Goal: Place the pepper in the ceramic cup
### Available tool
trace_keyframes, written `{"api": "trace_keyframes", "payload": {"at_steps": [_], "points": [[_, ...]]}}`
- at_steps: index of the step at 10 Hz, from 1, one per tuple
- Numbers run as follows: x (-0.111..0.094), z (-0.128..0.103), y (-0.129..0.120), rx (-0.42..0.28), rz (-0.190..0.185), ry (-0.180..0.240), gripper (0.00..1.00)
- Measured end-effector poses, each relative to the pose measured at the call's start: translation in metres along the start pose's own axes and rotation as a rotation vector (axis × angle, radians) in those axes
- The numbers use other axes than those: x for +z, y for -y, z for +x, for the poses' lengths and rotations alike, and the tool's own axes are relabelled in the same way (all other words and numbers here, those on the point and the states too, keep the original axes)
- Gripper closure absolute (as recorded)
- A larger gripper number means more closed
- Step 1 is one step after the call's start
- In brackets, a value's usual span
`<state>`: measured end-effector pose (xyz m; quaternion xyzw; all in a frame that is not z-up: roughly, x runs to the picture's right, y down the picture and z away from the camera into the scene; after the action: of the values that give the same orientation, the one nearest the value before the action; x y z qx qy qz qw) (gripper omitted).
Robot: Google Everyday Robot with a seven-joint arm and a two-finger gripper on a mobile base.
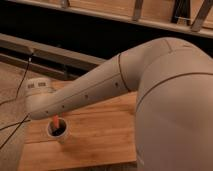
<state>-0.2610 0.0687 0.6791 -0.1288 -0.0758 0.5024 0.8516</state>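
The ceramic cup (59, 132) is small, pale and round with a dark interior. It stands on the wooden table (100, 135) near its left end. The orange-red pepper (55, 121) stands upright with its lower end inside the cup and its top poking above the rim. My gripper is at the end of the arm, under the pale wrist (38, 97), directly above the cup and pepper. The wrist hides most of it.
My large pale arm (150, 90) fills the right and middle of the view and hides much of the table. Dark cables (20, 85) hang at the left. A dark shelf and rails (75, 55) run behind the table. The table's left edge is close to the cup.
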Motion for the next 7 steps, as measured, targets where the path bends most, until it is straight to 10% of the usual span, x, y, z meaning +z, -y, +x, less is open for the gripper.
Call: {"api": "trace_keyframes", "payload": {"at_steps": [7], "points": [[0.0006,0.0025,-0.0041,0.010,-0.005,-0.007,0.32]]}}
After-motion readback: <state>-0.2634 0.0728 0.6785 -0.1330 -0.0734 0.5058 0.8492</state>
